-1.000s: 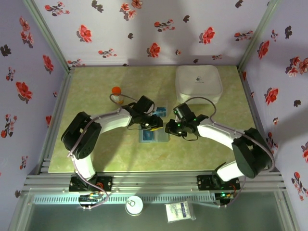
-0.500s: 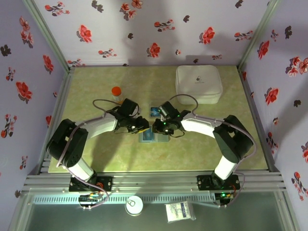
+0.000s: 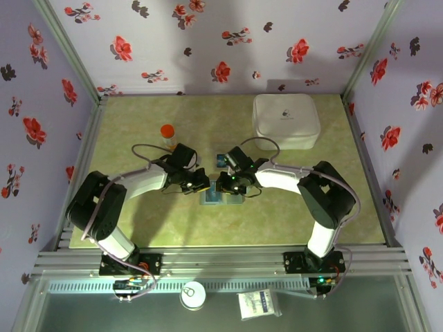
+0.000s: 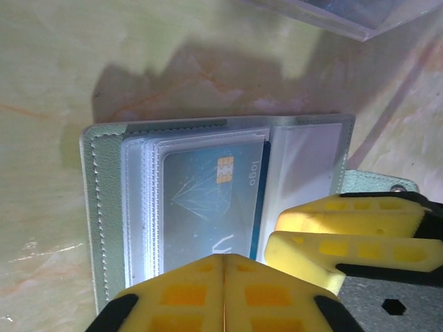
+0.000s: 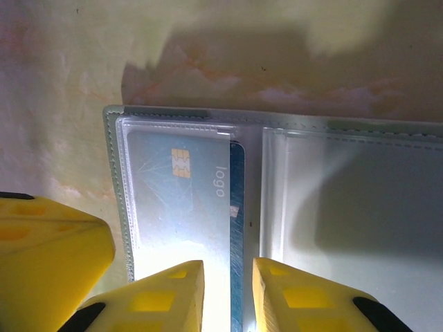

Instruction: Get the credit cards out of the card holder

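Hiding part of the card holder [image 4: 104,207], left pincer [image 4: 223,266] clenched, right pincer [image 5: 228,266] grip unclear

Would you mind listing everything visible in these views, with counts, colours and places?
card holder: one, grey-green, open at mat centre
credit cards: two made out, one blue-teal with gold chip, one dark blue behind it, in holder's clear pocket
flat item: one, blue-teal, behind holder; unidentifiable
case: one, white, far right
bottle: one, orange cap, left of centre
mat: one, yellow-green, on table
round item, packet: one each, white, near the arms' bases
left gripper: one, yellow fingers, shut, over holder
right gripper: one, yellow fingers, slightly apart, over card's edge
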`<action>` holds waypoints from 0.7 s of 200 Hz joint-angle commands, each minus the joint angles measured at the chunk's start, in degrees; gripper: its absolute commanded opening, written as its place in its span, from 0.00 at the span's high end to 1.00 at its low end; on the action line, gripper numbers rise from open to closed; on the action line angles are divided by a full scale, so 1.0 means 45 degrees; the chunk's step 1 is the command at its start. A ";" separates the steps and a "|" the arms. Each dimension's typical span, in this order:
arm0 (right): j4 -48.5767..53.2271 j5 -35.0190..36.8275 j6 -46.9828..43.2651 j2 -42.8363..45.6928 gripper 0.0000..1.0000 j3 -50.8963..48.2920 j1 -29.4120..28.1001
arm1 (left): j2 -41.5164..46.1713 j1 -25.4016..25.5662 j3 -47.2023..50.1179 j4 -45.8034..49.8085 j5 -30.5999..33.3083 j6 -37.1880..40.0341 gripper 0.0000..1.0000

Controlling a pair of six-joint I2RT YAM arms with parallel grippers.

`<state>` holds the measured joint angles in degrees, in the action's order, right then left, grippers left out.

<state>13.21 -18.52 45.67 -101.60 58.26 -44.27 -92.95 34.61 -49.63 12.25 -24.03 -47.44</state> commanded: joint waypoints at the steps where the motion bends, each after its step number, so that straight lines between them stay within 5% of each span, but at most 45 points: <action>1: -0.0277 -0.0173 0.0227 -0.0215 0.76 0.0401 -0.0103 | -0.0283 -0.0103 0.0099 0.0305 0.0087 0.0468 0.96; 140: -0.0265 -0.0266 0.0095 -0.0849 0.82 0.0758 -0.0092 | -0.0655 -0.0289 0.0195 0.0634 0.0424 0.0805 1.00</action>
<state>11.99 -19.53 45.67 -104.29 60.18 -44.27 -94.87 33.87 -49.58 13.50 -22.92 -45.63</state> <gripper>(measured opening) 0.181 0.038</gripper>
